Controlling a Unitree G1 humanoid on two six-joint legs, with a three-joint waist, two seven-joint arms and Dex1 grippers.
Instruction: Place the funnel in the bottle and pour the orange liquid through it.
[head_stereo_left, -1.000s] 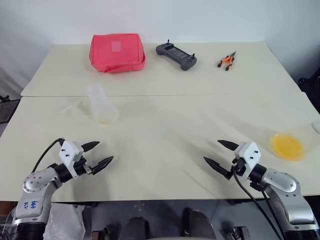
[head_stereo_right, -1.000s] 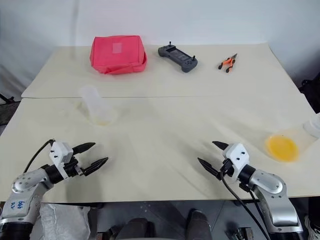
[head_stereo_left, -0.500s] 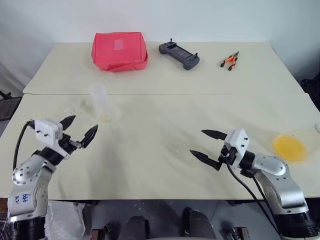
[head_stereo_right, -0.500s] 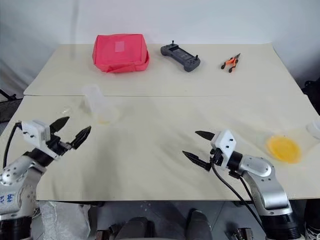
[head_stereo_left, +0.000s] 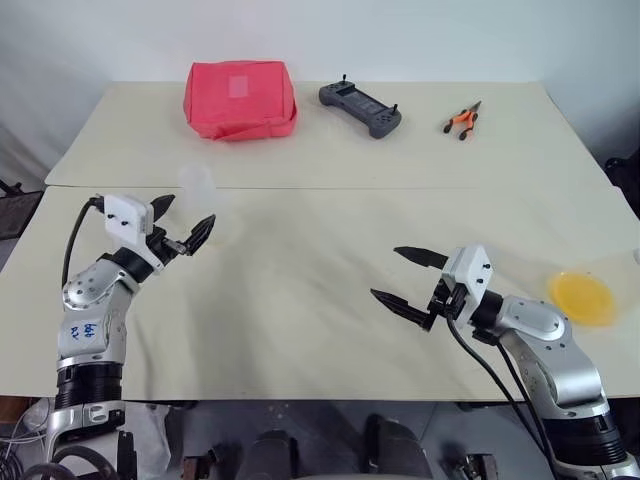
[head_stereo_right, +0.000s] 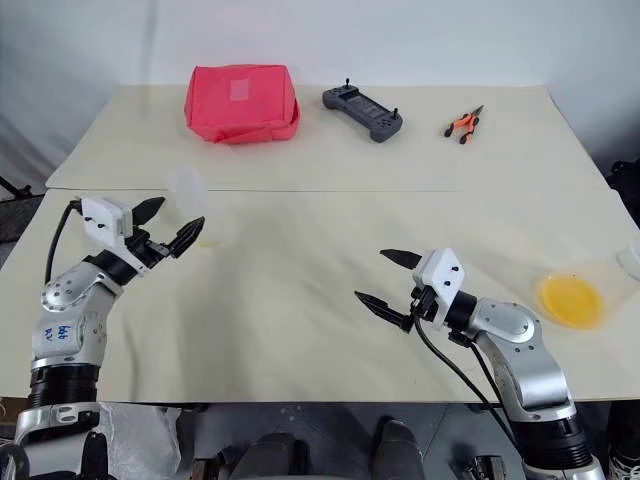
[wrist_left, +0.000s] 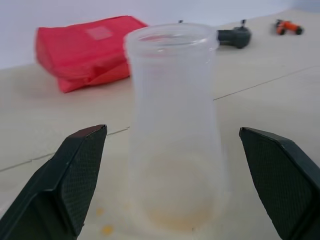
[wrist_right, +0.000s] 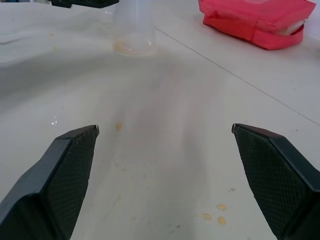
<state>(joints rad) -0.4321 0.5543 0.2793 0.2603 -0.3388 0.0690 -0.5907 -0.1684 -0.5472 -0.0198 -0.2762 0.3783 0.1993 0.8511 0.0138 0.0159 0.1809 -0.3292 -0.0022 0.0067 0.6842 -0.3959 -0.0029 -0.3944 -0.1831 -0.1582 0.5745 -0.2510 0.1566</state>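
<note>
Both sets of jaws gape wide, the left gripper (head_stereo_left: 183, 221) just before the upright bottle (wrist_left: 172, 130), untouched.

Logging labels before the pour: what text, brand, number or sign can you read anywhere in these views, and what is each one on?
Blue handwritten marks on the left forearm casing: too small to read.
Pale square patch on the red pouch: no legible text.
Bottle: no label or graduations visible.
Grey controller: no readable markings.
Orange-handled pliers: none readable.
Dish of orange liquid: none.
</note>
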